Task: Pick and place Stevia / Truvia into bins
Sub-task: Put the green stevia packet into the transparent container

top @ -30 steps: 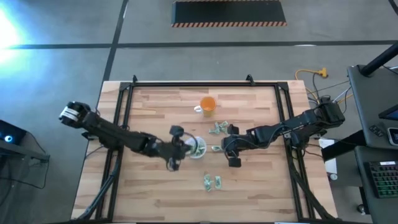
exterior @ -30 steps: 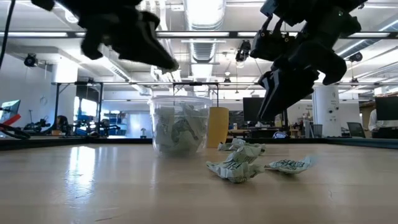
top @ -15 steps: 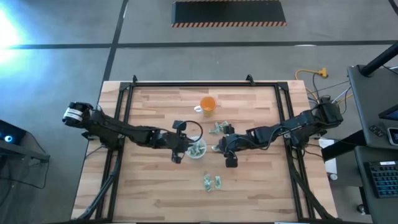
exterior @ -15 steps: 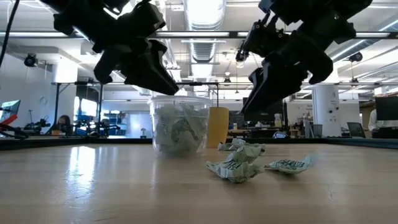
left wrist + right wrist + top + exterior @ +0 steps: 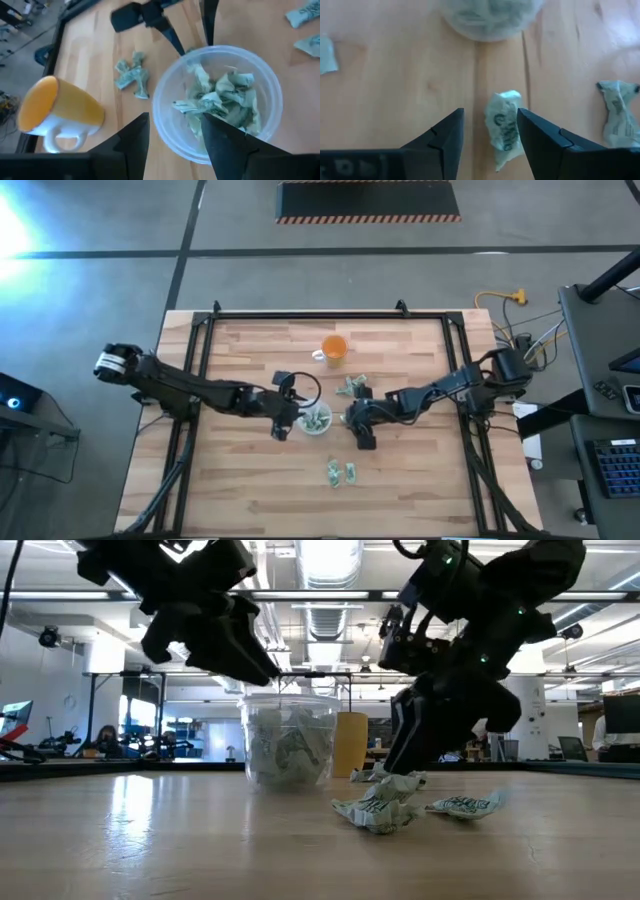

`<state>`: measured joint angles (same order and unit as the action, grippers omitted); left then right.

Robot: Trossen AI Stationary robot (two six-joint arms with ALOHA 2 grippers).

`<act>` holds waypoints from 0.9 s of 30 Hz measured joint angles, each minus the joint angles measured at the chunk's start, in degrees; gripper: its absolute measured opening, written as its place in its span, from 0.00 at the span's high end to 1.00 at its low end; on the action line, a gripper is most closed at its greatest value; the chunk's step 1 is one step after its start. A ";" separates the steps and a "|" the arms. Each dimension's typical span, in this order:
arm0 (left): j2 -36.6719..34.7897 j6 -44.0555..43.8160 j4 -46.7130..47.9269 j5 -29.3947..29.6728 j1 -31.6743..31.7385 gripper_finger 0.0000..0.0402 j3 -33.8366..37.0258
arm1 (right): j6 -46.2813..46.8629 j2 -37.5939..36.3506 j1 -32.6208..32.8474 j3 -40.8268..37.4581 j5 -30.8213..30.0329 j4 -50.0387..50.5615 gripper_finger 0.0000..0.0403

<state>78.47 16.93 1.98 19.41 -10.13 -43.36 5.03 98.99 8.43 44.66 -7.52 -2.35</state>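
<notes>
High view: we see left gripper [image 5: 291, 412] at clear cup [image 5: 318, 420] mid-table, right gripper [image 5: 352, 423] just beside cup's other side. Orange cup [image 5: 333, 349] farther back; loose sachets [image 5: 342, 472] nearer front edge.

Low view: we note cup [image 5: 291, 739] packed with crumpled sachets; three more sachets [image 5: 381, 805] on table [image 5: 150, 840] under right gripper [image 5: 415, 755].

Left wrist view: we see fingers [image 5: 227, 145] apart, empty, over cup rim [image 5: 165, 85].

Right wrist view: fingers [image 5: 445, 137] apart, straddling one sachet [image 5: 503, 127] lying on wood, not clamped.
</notes>
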 joint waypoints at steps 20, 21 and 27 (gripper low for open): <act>-17.40 -4.63 9.26 0.92 -0.06 0.59 2.99 | -0.86 0.75 -2.08 -0.22 -1.52 0.41 0.77; -18.02 -4.66 9.64 0.95 -0.09 0.59 3.17 | -0.97 0.75 -2.13 -0.22 -1.52 0.39 0.80; -19.82 -4.79 9.10 0.93 -0.11 0.59 4.66 | -1.00 0.75 -2.12 -0.22 -1.48 0.39 0.96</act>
<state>58.65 12.14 11.08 20.34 -10.24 -38.70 4.03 99.74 6.31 44.45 -8.99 -1.96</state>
